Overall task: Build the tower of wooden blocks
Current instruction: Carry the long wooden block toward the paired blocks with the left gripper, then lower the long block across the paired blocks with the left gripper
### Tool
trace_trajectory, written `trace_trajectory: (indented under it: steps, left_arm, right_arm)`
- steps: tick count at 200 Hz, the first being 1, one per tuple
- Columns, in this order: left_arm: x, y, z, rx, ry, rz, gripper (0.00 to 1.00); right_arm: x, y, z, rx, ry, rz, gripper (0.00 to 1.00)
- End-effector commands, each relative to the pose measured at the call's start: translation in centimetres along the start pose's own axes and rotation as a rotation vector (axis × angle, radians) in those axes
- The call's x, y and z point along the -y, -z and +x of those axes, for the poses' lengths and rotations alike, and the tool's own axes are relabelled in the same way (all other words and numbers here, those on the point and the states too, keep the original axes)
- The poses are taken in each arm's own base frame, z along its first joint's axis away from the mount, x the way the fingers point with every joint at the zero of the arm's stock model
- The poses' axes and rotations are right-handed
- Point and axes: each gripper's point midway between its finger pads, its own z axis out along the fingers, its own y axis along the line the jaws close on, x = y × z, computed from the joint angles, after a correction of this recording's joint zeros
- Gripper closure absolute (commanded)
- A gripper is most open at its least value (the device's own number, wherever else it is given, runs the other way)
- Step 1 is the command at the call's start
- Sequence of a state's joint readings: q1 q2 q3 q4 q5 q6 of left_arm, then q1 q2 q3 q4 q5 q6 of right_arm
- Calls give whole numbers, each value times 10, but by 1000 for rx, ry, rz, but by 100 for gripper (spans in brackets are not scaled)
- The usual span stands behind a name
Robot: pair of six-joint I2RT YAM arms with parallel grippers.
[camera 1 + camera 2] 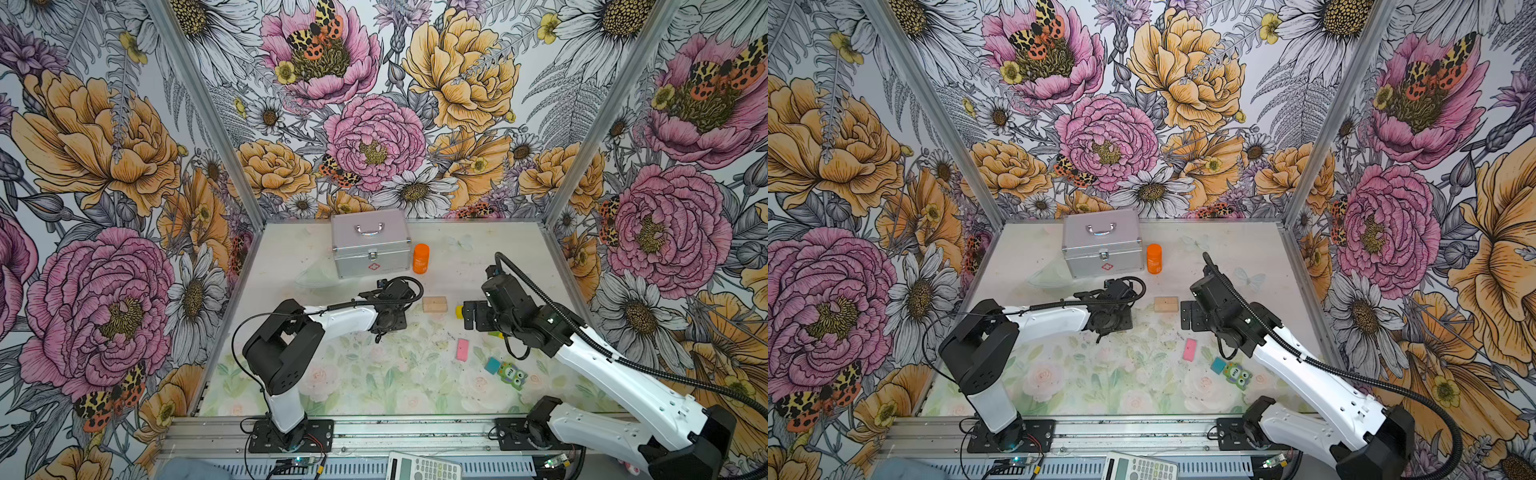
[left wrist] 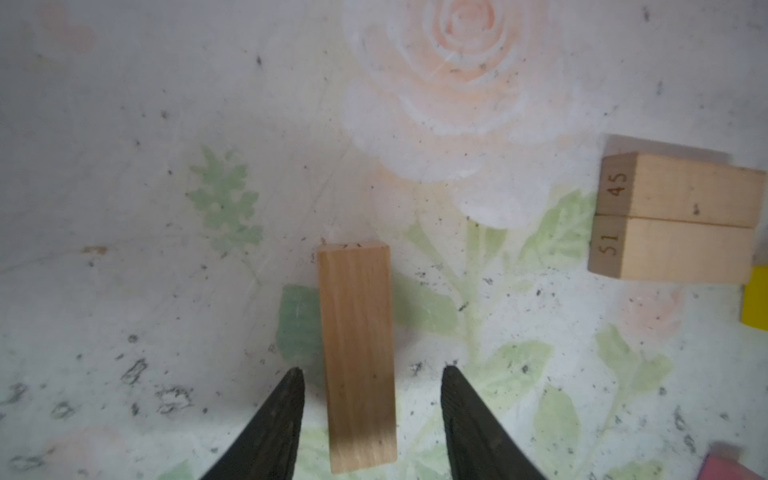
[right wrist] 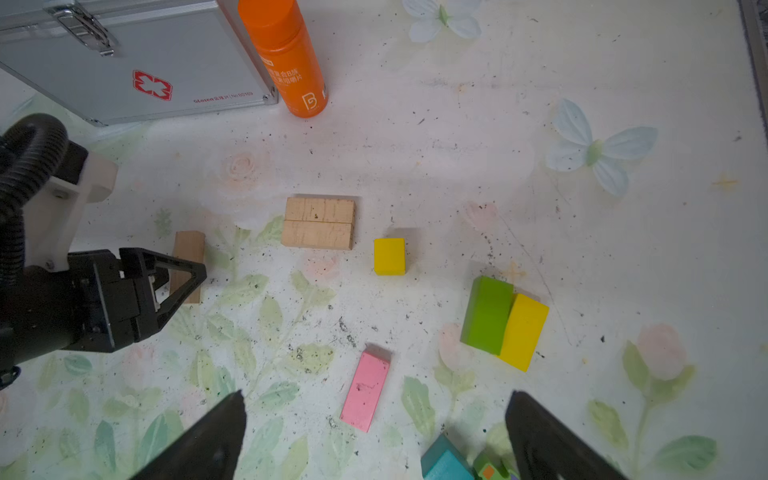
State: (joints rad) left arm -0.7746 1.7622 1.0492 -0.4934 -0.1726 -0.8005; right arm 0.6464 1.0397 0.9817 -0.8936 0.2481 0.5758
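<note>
On the floral mat (image 2: 166, 124), the left gripper (image 2: 371, 369) straddles a lone tan wooden plank (image 2: 357, 332), jaws parted with gaps either side. The right gripper (image 3: 376, 392) hangs open near a pink wooden plank (image 3: 365, 390); two tan planks (image 3: 319, 223) lie touching.

The floral-printed counter (image 3: 457, 166) carries scattered wood blocks (image 3: 319, 223), a silver case (image 3: 124, 75) and an orange bottle (image 3: 286, 58).
</note>
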Motion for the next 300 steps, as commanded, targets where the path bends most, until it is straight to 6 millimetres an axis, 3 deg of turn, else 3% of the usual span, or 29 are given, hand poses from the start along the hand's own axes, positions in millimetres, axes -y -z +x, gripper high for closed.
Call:
trace_trajectory:
  steps: [1, 110, 191, 261, 265, 300]
  left_arm:
    - [2, 1, -12, 27, -11, -4, 46]
    - [5, -7, -11, 8, -28, -7, 68]
    - [13, -4, -15, 10, -32, 13, 74]
    - [48, 22, -35, 50, -69, 65, 76]
    - [46, 11, -30, 30, -78, 45, 76]
    - [70, 15, -39, 42, -98, 77, 77]
  right_arm:
    - [0, 1, 0, 13, -5, -15, 0]
    - [1, -5, 4, -7, -2, -4, 0]
    - [3, -3, 6, -1, -10, -5, 0]
    - [8, 2, 7, 16, -18, -10, 0]
    - [8, 2, 7, 17, -18, -12, 0]
    - [12, 6, 10, 25, -34, -25, 0]
